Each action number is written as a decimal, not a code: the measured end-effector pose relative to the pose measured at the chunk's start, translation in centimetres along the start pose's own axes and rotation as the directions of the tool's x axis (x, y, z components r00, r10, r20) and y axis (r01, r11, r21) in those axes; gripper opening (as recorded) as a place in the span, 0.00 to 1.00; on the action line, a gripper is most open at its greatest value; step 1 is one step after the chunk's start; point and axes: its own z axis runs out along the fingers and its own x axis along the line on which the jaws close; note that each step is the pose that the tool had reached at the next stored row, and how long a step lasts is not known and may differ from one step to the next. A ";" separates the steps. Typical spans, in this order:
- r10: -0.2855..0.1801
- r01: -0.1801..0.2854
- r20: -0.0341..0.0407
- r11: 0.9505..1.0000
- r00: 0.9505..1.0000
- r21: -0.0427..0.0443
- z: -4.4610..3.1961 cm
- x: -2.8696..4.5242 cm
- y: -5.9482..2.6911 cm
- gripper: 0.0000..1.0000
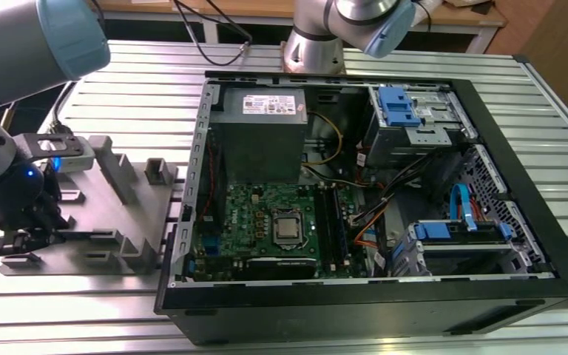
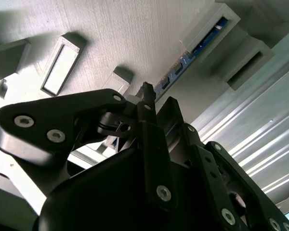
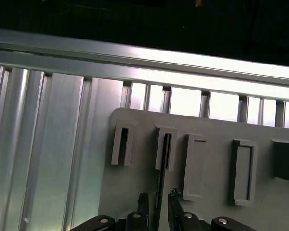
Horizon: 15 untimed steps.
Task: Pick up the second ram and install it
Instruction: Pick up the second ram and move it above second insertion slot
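Gripper [image 2: 159, 96] linkage looms right against the lens in the second wrist view: black arms, bright screw heads. Just past it is the ram stick [image 2: 198, 47], standing on edge in a slot of the grey holder block [image 2: 135, 29].

In the first wrist view the stick shows edge-on as a thin dark line running out of its holder slot. The 2 fingertips [image 3: 143, 201] sit on either side of its near end, and a sliver of grey holder shows between each pad and the board. So the jaws read as apart, straddling the stick rather than clamped on it.

In the exterior view the arm hangs over the holder. The open computer case [image 1: 363, 310] lies just beside the holder, on the exterior view's right of it, and the green motherboard [image 1: 259, 211] inside is well apart from the holder.

On handling, my read is a light, stiff, thin board that weighs almost nothing but is fragile: its small chips and contact edge would dislike any twist or scrape. The flat faces look smooth, so a skewed pinch could let it pivot.

The sensible hold is square across the 2 broad faces at the exposed edge, away from the end seated in the holder — a tilted pull would likely bind it in the slot.
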 end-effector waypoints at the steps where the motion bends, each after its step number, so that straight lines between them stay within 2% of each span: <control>1: 0.000 0.000 0.000 1.000 1.000 0.000 0.00 0.00 0.00 0.27; 8: 0.002 -0.002 0.000 1.000 1.000 0.000 0.00 0.00 0.00 0.26; 9: 0.002 -0.002 0.000 1.000 1.000 0.000 0.00 0.00 0.00 0.18; 15: 0.007 -0.007 0.001 1.000 1.000 0.001 -0.07 0.00 0.00 0.18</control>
